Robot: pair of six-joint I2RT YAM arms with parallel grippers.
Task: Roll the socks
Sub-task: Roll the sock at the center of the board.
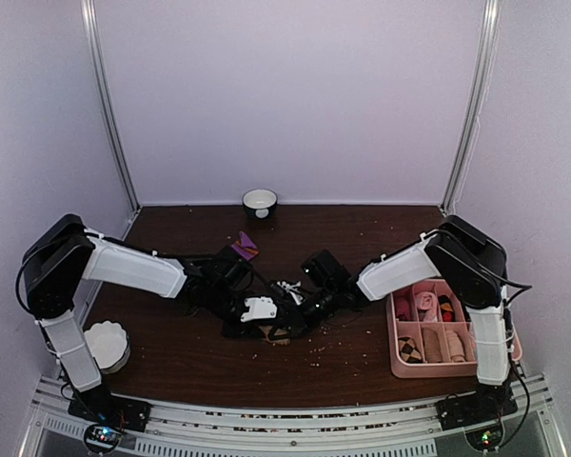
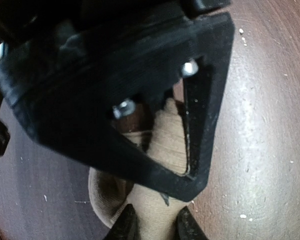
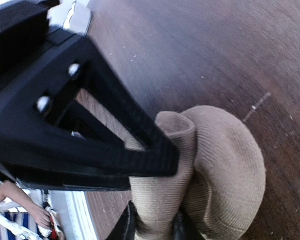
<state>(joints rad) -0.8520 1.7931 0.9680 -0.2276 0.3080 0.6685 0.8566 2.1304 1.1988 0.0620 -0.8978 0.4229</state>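
You had the left arm (image 1: 133,267) and the right arm (image 1: 400,271) reaching in to the middle of the desk (image 1: 190,362), where they met over the tan sock (image 3: 225,170). That sock lay on the wood as a loose bundle, with a thick ribbed fold rising beside a rounded mound of fabric.

Your left jaws were closed on it, a black finger (image 2: 124,226) pressed against each side of the cloth. Your right jaws were opening around the same sock, and the ribbed fold filled the gap between the fingers (image 3: 126,226). The two pairs worked so close together that each wrist camera was crowded by the black frame of the other.

The second sock (image 1: 246,247), showing purple and orange, lay apart on the desk just beyond the left arm. A small bowl (image 1: 260,201) sat at the back edge. A pink tray (image 1: 438,370) of rolled socks stood beside the right arm, and a white fluted cup (image 1: 108,345) sat near the left arm's base. Pale crumbs were scattered across the wood.
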